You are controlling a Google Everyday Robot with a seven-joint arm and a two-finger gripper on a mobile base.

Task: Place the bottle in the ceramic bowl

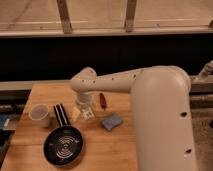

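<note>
Wooden table [35, 95]. Fills the lower left of the camera view and carries every item listed below.

Small pale cup [39, 114]. Stands upright near the table's left edge. Sits above and left of the bowl, apart from it.

Dark striped object [61, 114]. Lies flat just right of the cup, long side running toward the camera. Ends close to the bowl's far rim.

Ceramic bowl [63, 146]. Rests at the front of the table, black, round and shallow, with pale concentric rings inside. Holds nothing.

Gripper [84, 106]. Hangs from the end of the white arm [120, 80], held above the table surface directly over the bottle. Covers the bottle's upper part. Degree of opening: cannot tell. Hold on the bottle: cannot tell.

Bottle [89, 115]. Sits on the table under the gripper, only its white lower part showing. Lies between the dark striped object and the blue sponge, above and right of the bowl, outside it and not touching it. Upright or lying: cannot tell.

Thin red object [102, 100]. Lies on the table just right of the gripper, behind the bottle.

Blue sponge [112, 121]. Lies flat near the bottle's right side, close to the table's right edge.

Robot body [160, 120]. Fills the right of the view as a large white rounded housing, joined to the arm reaching left.
</note>
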